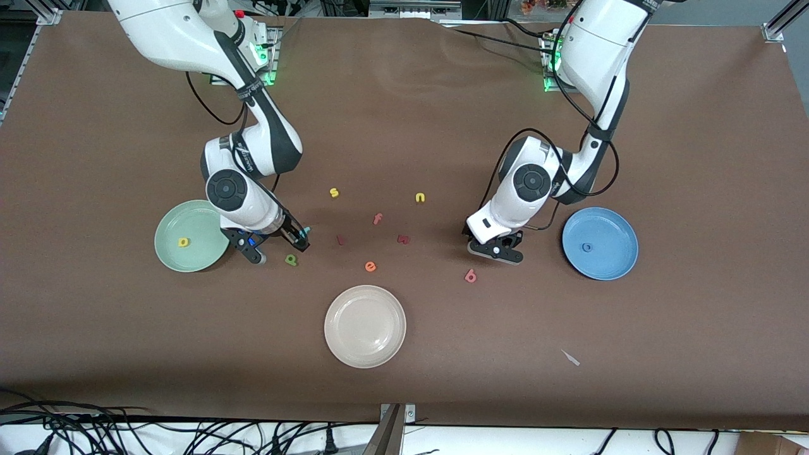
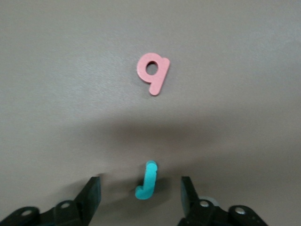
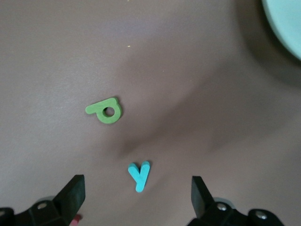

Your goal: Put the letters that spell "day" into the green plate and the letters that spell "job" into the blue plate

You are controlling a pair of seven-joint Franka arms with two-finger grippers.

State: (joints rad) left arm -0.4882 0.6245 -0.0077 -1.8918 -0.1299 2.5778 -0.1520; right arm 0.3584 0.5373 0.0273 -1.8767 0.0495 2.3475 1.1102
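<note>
The green plate (image 1: 199, 253) holds a yellow letter (image 1: 183, 241); its rim (image 3: 287, 28) shows in the right wrist view. My right gripper (image 1: 279, 248) (image 3: 137, 184) is open beside that plate, its fingers astride the teal y (image 3: 139, 175) without touching it. The green d (image 1: 291, 259) (image 3: 105, 110) lies close by. The blue plate (image 1: 610, 265) holds the blue o (image 1: 587, 248). Beside it my left gripper (image 1: 496, 251) (image 2: 140, 188) is open around the teal j (image 2: 146, 181), which is hidden in the front view. The pink b (image 1: 470, 275) (image 2: 153, 71) lies nearer the front camera.
A cream-white plate (image 1: 365, 351) sits nearest the front camera. Between the arms lie a yellow s (image 1: 334, 193), yellow n (image 1: 420, 198), pink f (image 1: 377, 219), orange e (image 1: 370, 266) and two dark red letters (image 1: 403, 239). A pale scrap (image 1: 571, 357) lies toward the left arm's end.
</note>
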